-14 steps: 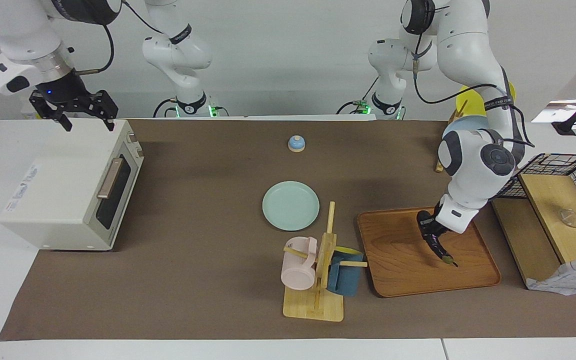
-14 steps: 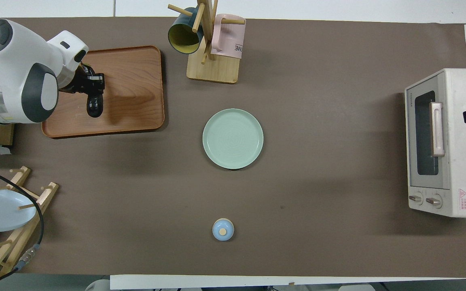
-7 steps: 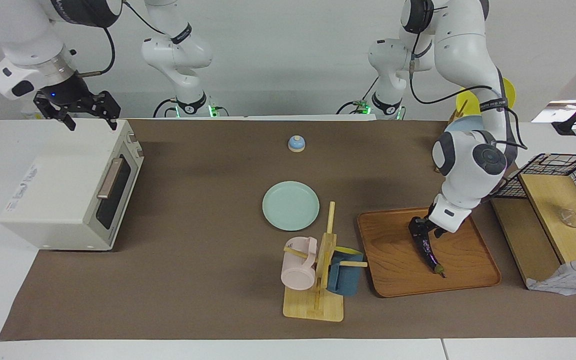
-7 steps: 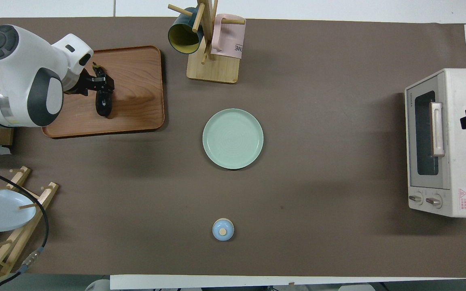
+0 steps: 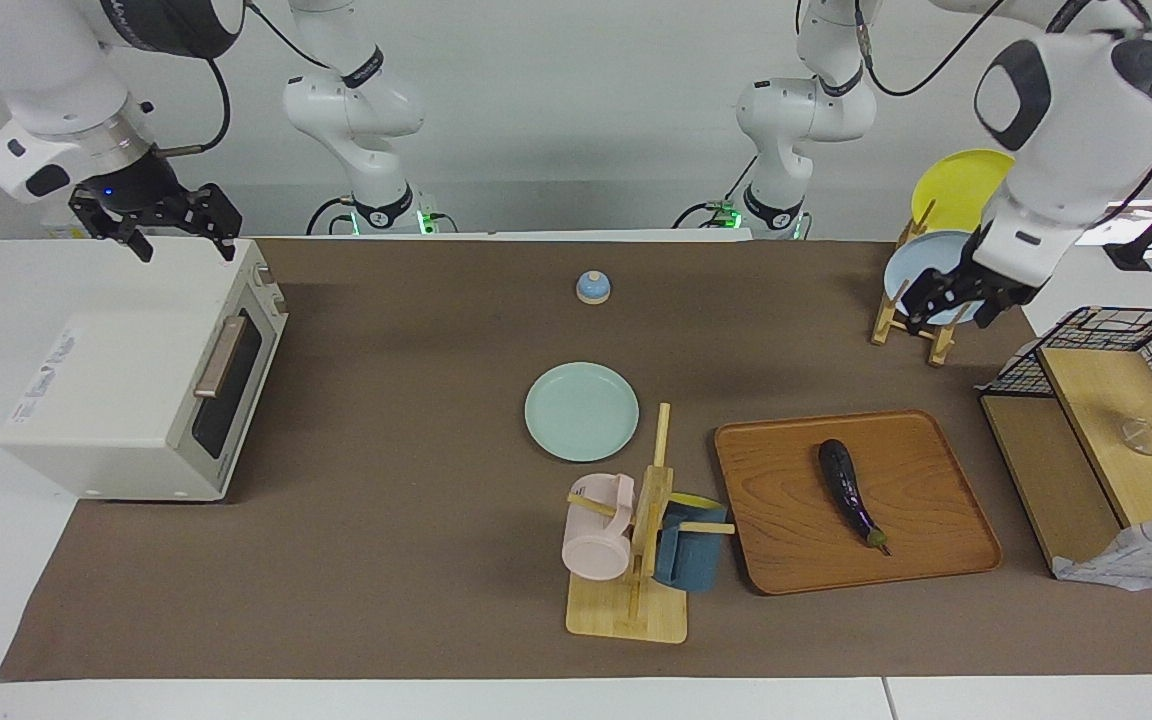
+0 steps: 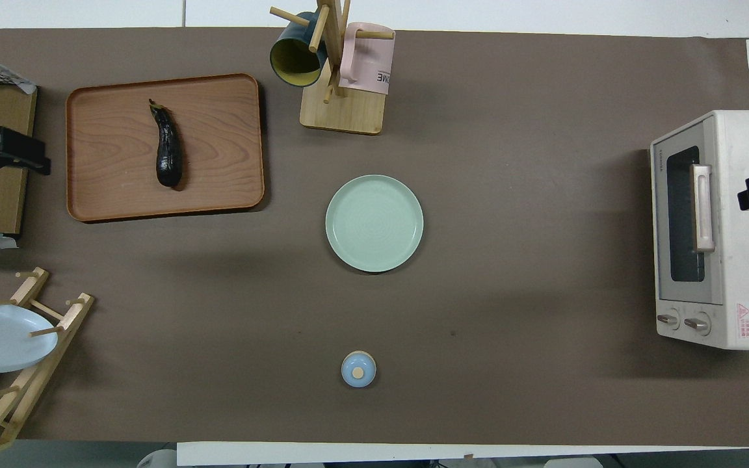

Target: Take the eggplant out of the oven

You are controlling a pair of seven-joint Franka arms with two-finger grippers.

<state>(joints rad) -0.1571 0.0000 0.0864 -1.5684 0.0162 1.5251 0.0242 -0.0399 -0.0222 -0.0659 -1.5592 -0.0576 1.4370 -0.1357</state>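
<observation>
The dark purple eggplant (image 5: 848, 490) lies flat on the wooden tray (image 5: 786, 525), free of any gripper; it also shows in the overhead view (image 6: 168, 146) on the tray (image 6: 218, 130). The cream oven (image 5: 126, 390) stands at the right arm's end of the table with its door shut; it also shows in the overhead view (image 6: 745, 227). My left gripper (image 5: 948, 312) is open and empty, raised high by the tray's shelf-side end. My right gripper (image 5: 181, 238) is open and hangs over the oven's top.
A mint plate (image 5: 581, 411) sits mid-table. A mug tree (image 5: 636, 545) with a pink and a blue mug stands beside the tray. A blue bell (image 5: 592, 288) sits nearer to the robots. A plate rack (image 5: 921, 275) and a wooden shelf (image 5: 1096, 430) stand at the left arm's end.
My left gripper has let go of the eggplant on the tray and risen away toward the wooden shelf. The eggplant now lies still. The right gripper has hardly moved.
</observation>
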